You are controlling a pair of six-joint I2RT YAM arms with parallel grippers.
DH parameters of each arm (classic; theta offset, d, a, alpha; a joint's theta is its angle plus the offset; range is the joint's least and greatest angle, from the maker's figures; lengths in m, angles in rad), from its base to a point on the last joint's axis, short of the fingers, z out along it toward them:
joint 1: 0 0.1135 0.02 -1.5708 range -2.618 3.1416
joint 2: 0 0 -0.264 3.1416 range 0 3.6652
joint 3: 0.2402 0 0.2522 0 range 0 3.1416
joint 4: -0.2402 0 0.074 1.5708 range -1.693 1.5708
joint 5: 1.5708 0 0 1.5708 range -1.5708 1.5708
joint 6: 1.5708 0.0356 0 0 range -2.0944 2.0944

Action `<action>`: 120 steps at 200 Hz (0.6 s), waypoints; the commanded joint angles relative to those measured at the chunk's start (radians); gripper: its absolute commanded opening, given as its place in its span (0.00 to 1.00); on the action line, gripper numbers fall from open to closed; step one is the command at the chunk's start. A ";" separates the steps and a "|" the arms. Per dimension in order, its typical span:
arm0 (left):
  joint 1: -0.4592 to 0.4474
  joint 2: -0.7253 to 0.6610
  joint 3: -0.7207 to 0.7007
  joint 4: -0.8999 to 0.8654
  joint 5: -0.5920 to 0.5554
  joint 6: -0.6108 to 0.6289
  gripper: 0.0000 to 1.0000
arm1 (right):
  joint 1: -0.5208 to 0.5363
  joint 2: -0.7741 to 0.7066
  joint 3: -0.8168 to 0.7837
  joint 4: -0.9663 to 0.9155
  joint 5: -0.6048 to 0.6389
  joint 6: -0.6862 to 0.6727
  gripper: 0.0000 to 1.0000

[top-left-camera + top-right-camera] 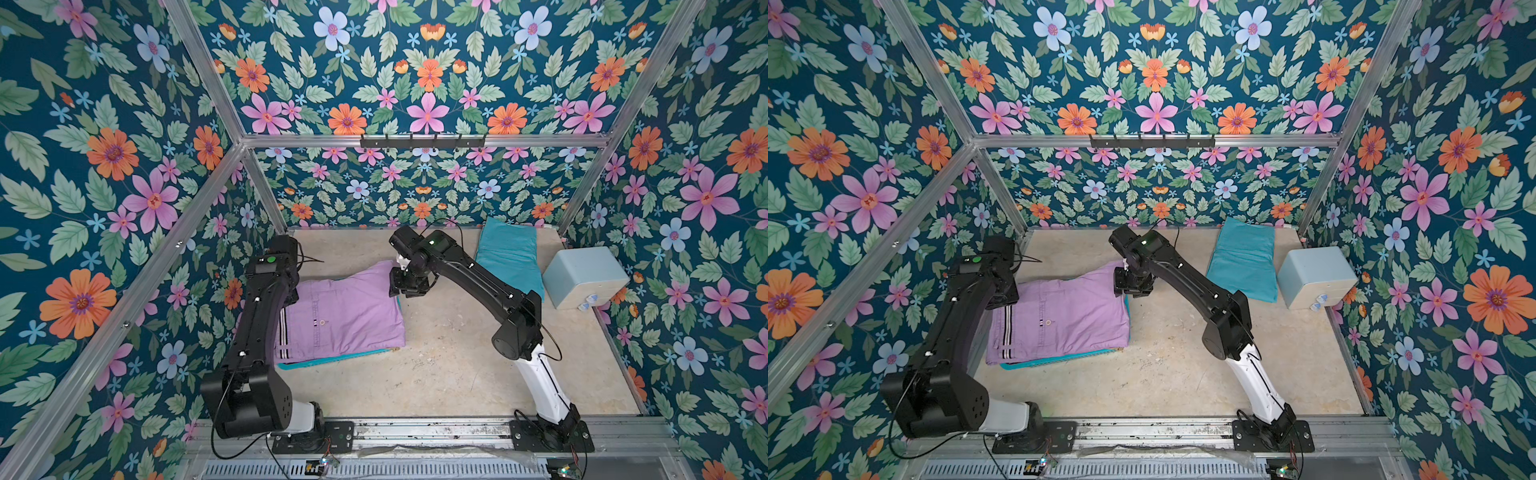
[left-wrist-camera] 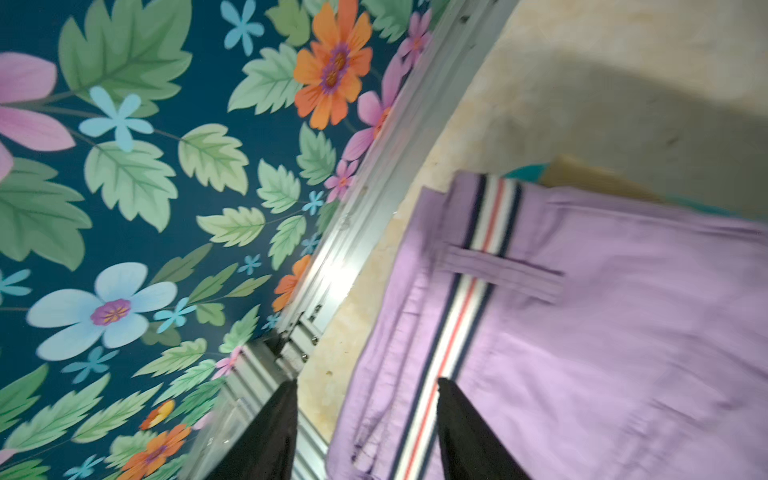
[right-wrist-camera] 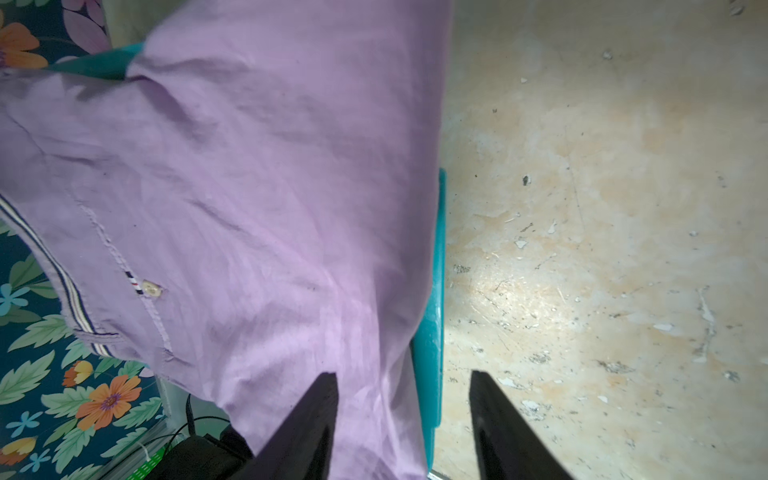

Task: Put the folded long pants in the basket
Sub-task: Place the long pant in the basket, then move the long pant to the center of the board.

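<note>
The lilac folded long pants (image 1: 345,311) (image 1: 1067,316) lie flat over the teal basket (image 1: 332,359) (image 1: 1059,360), whose rim shows along their near, far and right edges. My left gripper (image 2: 368,382) is open, its fingers standing either side of the striped waistband of the lilac pants (image 2: 602,332). My right gripper (image 3: 402,374) (image 1: 405,286) is open over the far right corner, straddling the edge of the lilac pants (image 3: 249,187) and the basket rim (image 3: 432,324). A tan cloth edge (image 2: 590,178) peeks from beneath. Turquoise folded pants (image 1: 509,253) (image 1: 1244,257) lie at the back right.
A pale blue rounded box (image 1: 584,276) (image 1: 1316,276) stands against the right wall beside the turquoise pants. Aluminium frame posts and floral walls close in the table (image 1: 436,374) on three sides. A black hook rail (image 1: 422,141) hangs on the back wall.
</note>
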 commanded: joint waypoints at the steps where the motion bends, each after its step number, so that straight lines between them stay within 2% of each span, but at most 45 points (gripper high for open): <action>1: -0.001 -0.054 0.008 0.127 0.397 -0.001 0.60 | -0.042 -0.063 -0.052 0.011 0.043 -0.051 0.63; 15: -0.022 -0.084 -0.031 0.239 0.655 -0.032 0.61 | -0.112 -0.129 -0.165 0.060 0.039 -0.045 0.63; 26: -0.069 -0.100 -0.067 0.333 0.746 -0.066 0.61 | -0.180 -0.194 -0.289 0.130 0.037 -0.035 0.63; 52: -0.256 -0.081 -0.093 0.424 0.697 -0.104 0.61 | -0.373 -0.295 -0.542 0.295 0.016 -0.004 0.56; 70: -0.355 -0.053 -0.122 0.493 0.714 -0.129 0.60 | -0.505 -0.286 -0.597 0.319 0.020 0.007 0.42; 91: -0.437 -0.023 -0.157 0.570 0.727 -0.146 0.60 | -0.609 -0.233 -0.581 0.336 0.121 -0.014 0.24; 120: -0.469 0.006 -0.180 0.581 0.709 -0.126 0.61 | -0.690 -0.065 -0.403 0.217 0.199 -0.047 0.23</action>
